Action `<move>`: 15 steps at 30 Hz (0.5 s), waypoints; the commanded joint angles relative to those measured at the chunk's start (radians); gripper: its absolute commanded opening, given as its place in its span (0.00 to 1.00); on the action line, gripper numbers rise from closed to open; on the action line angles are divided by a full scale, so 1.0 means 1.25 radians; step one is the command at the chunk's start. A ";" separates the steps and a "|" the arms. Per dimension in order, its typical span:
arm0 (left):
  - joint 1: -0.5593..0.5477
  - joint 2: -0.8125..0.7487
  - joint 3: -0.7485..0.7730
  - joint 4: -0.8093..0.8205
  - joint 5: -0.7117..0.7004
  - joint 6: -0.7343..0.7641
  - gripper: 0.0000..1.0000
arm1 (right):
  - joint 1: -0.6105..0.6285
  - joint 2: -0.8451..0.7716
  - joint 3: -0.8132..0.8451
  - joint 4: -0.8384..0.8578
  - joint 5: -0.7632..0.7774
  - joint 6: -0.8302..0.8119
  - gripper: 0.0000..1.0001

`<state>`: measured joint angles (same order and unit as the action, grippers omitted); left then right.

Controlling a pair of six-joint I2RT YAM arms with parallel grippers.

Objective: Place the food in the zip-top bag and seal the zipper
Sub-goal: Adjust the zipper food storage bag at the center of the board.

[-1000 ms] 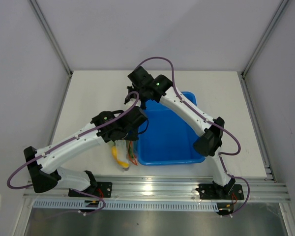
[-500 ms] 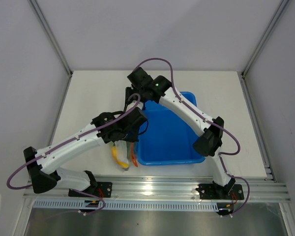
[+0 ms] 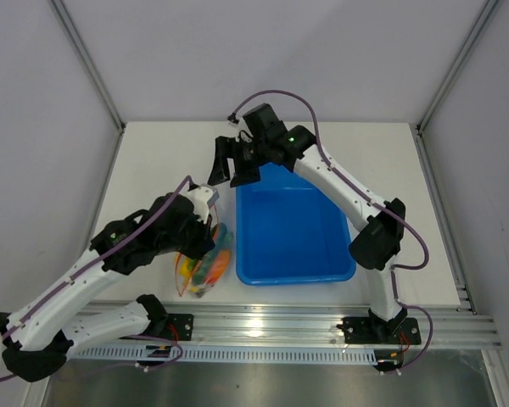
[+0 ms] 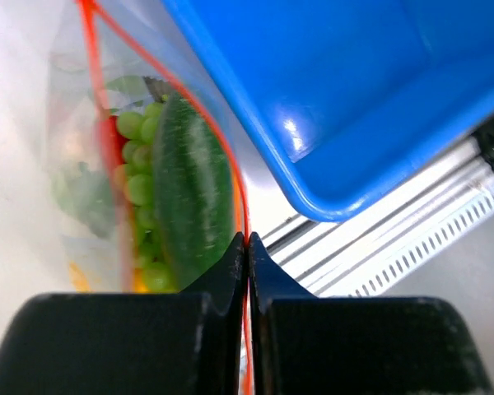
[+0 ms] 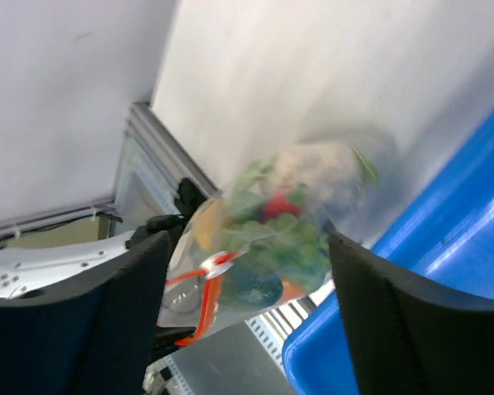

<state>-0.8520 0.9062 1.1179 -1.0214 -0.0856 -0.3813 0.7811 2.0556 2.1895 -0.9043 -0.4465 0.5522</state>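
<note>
Two stages of the task can be told apart here, the filling apparently done and the sealing under way. Nearest the arm bases, the zip-top bag lies on the white table just beside the near left corner of the blue tub, bulging with toy food. In the left wrist view a long green vegetable, a bunch of green grapes and a red piece, probably the chili, show through the clear plastic, and orange and yellow pieces show in the top view. The left gripper has its jaws pressed fully together on the zipper, pinching the red-orange strip partway along the bag's mouth. Beyond the pinch the strip seems to part into two lines toward its far end, so the mouth is judged not closed along its whole length, though folds in the plastic leave this uncertain. The tub's floor shows bare blue from above, with no food visible in it. Farthest off, the right gripper hangs above the table by the tub's far left corner, jaws spread wide and holding nothing, well apart from the bag. What remains, on this reading, is running the pinch along the strip
</note>
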 commanded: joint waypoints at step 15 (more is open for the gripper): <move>0.082 -0.067 -0.033 -0.020 0.227 0.076 0.01 | -0.129 -0.299 -0.563 0.723 -0.536 -0.125 0.96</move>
<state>-0.7597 0.8330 1.0687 -1.0340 0.1780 -0.2874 0.6670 1.7103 1.5475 -0.2390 -0.9138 0.3889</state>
